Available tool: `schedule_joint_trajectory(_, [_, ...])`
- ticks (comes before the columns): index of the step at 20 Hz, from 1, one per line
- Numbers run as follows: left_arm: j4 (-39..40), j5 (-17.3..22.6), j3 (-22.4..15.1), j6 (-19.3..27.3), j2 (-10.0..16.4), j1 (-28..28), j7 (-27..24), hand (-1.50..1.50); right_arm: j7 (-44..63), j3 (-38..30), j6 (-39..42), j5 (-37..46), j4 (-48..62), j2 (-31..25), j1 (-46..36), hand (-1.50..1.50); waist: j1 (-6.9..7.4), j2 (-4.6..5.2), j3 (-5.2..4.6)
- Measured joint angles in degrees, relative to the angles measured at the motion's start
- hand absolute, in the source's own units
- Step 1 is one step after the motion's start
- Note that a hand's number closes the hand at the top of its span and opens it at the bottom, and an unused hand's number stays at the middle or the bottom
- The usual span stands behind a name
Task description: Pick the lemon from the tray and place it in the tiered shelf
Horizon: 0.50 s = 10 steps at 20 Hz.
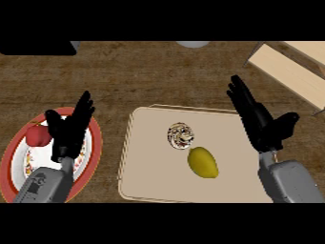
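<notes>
**Head view: lemon lies left of the right robot hand, on the tray**

The lemon (203, 162) rests on the tray (151, 162), to the left of the right robot hand (262, 125) and a little back toward the robot. Its long axis runs roughly away from the robot, tilted slightly. The right robot hand is the nearer one, with fingers straight and apart and holding nothing. The left robot hand (67, 131), also spread and empty, hangs over a plate (10, 162) with a red fruit (38, 136), well apart from the lemon. A round patterned piece (181, 135) sits just beyond the lemon. The tiered shelf (291, 76) stands ahead and right of the right robot hand on the wooden worktop (144, 76), with bare worktop between them.
</notes>
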Motion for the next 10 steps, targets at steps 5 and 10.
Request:
schedule_joint_trajectory(5, [-1.4,-3.1,-1.0,-1.9,2.0,-1.7,-2.7,0.00,4.0,0.2,4.9,0.0,0.2,-3.1,-4.6,-1.50,0.67,-0.45,0.86])
schedule_joint_trajectory(10, [-2.5,-5.2,-2.3,-2.9,3.0,-2.4,-5.1,0.00,4.9,-2.1,3.8,-0.7,1.8,-5.3,-4.8,1.50,-0.10,-0.43,1.15])
